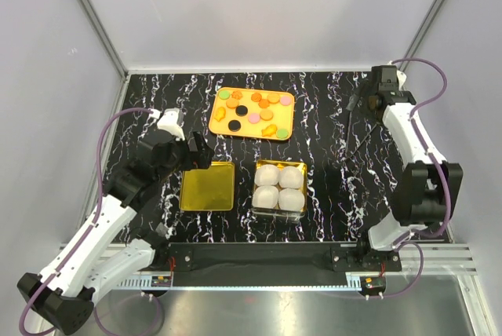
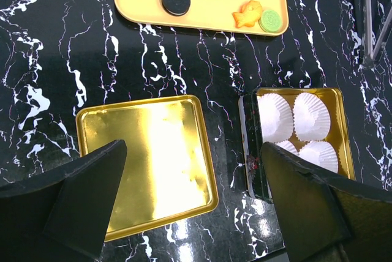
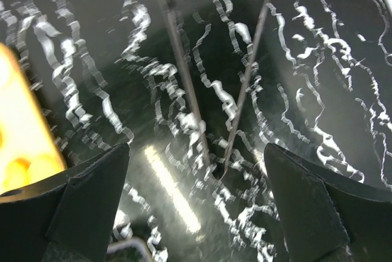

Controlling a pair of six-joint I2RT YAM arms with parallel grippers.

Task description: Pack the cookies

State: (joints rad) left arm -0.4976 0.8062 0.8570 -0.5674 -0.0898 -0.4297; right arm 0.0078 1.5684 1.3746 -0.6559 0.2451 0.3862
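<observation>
The cookies point(image 1: 241, 110) are small flat discs and shapes in orange, pink, green and black, spread over an orange tray point(image 1: 218, 126) at the back middle of the table. Some show at the top of the left wrist view point(image 2: 176, 0). A gold box point(image 1: 259, 187) holding white paper cups point(image 1: 280, 187) stands in front of the tray, also seen from the left wrist point(image 2: 297, 115). My left gripper point(image 1: 201, 153) point(image 2: 193, 147) is open and empty above a flat gold lid point(image 2: 150, 164). My right gripper point(image 1: 367, 99) point(image 3: 196, 149) is open and empty, well above thin metal tongs point(image 3: 184, 84).
The gold lid point(image 1: 208, 186) lies left of the box. The tongs point(image 1: 365, 142) lie on the black marbled table at the right, also at the left wrist view's top right point(image 2: 369, 23). White walls close in the table on three sides.
</observation>
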